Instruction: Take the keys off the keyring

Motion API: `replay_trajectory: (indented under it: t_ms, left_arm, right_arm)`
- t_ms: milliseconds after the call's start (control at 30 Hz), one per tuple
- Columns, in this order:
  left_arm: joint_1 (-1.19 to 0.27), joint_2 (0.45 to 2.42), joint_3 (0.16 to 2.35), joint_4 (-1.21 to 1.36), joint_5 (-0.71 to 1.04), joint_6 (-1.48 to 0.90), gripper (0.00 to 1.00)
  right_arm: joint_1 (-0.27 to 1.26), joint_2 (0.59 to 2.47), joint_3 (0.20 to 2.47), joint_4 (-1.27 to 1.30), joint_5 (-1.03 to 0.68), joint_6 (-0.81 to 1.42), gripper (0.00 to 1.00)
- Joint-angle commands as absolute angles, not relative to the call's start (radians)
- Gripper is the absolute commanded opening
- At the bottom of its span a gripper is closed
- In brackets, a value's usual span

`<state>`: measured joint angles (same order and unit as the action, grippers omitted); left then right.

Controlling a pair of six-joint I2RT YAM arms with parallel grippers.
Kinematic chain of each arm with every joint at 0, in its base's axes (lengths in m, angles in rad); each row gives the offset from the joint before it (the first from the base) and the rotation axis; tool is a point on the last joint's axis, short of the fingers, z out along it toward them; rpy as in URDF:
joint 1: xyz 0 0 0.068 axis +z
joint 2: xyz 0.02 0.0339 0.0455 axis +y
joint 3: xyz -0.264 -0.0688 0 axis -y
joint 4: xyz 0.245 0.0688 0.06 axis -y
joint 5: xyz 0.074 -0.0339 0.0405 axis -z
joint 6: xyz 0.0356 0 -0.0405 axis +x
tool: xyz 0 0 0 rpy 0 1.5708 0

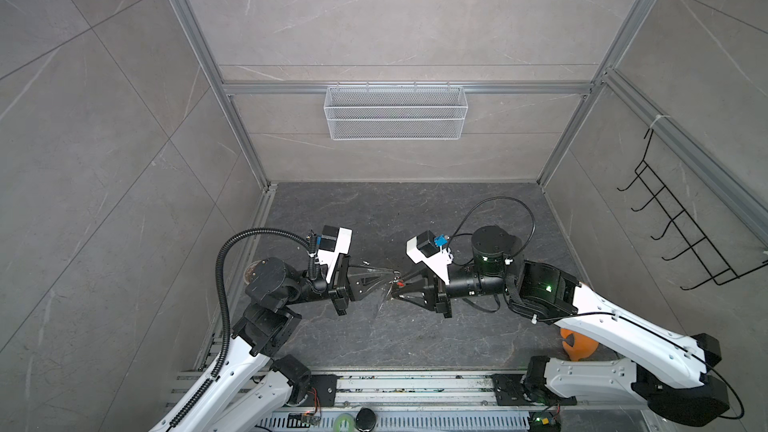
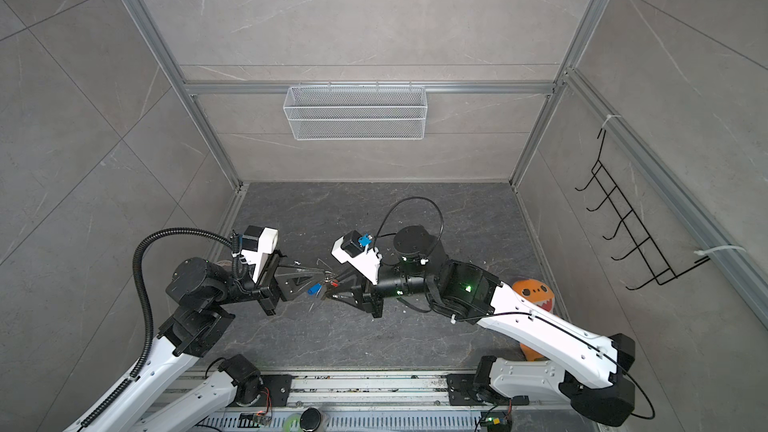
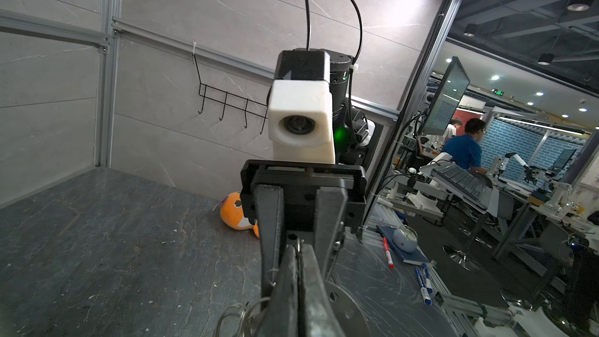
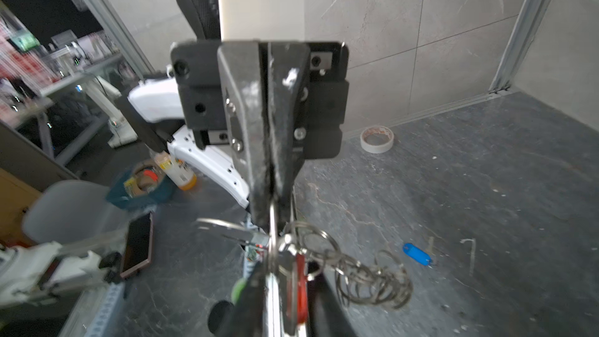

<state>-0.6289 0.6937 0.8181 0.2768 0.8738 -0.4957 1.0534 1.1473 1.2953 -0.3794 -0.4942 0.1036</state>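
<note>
Above the surface point(image 1: 374, 338), the left fingers point(image 4: 252, 157) are pressed together on one ring of the keyring point(image 4: 372, 282), holding it aloft while the chain of rings sags away from them. Facing the left fingers tip to tip, the right fingers point(image 3: 272, 222) stand spread. The red key point(image 4: 296, 286) lies between them, its long axis running straight away from the left fingers; whether they touch it cannot be told. The right arm looks better placed to draw it off. The blue key point(image 4: 416, 254) lies loose on the surface, apart from the left fingers.
</note>
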Motion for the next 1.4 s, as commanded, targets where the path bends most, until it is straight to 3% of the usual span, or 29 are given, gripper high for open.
replay_trajectory:
  t_ms: [0,133,433,667,833,1000,1067,1200,1367]
  left_arm:
    - [-0.633,0.67,0.873,0.281,0.895,-0.455,0.0]
    - [-0.633,0.664,0.867,0.292,0.894,-0.462,0.0]
    - [-0.633,0.671,0.858,0.336,0.891,-0.486,0.0]
    - [-0.633,0.67,0.85,0.337,0.88,-0.483,0.0]
    - [-0.633,0.671,0.842,0.351,0.873,-0.49,0.0]
    - [-0.633,0.671,0.846,0.345,0.87,-0.491,0.0]
    - [-0.633,0.672,0.849,0.343,0.87,-0.491,0.0]
    - [-0.633,0.67,0.845,0.339,0.864,-0.488,0.0]
    - [-0.633,0.666,0.841,0.342,0.852,-0.486,0.0]
  right_arm:
    - [1.06,1.088,1.343,-0.463,-0.491,0.088,0.43]
    - [1.061,1.048,1.351,-0.416,-0.46,0.102,0.47]
    - [1.061,1.104,1.34,-0.248,-0.408,0.158,0.43]
    - [1.06,1.124,1.319,-0.205,-0.464,0.185,0.27]
    - [1.06,1.134,1.318,-0.21,-0.484,0.193,0.1]
    - [1.06,1.129,1.314,-0.223,-0.486,0.193,0.0]
    - [1.06,1.13,1.31,-0.226,-0.49,0.196,0.02]
    - [1.06,1.131,1.307,-0.233,-0.491,0.201,0.22]
    - [1.06,1.125,1.296,-0.229,-0.487,0.201,0.07]
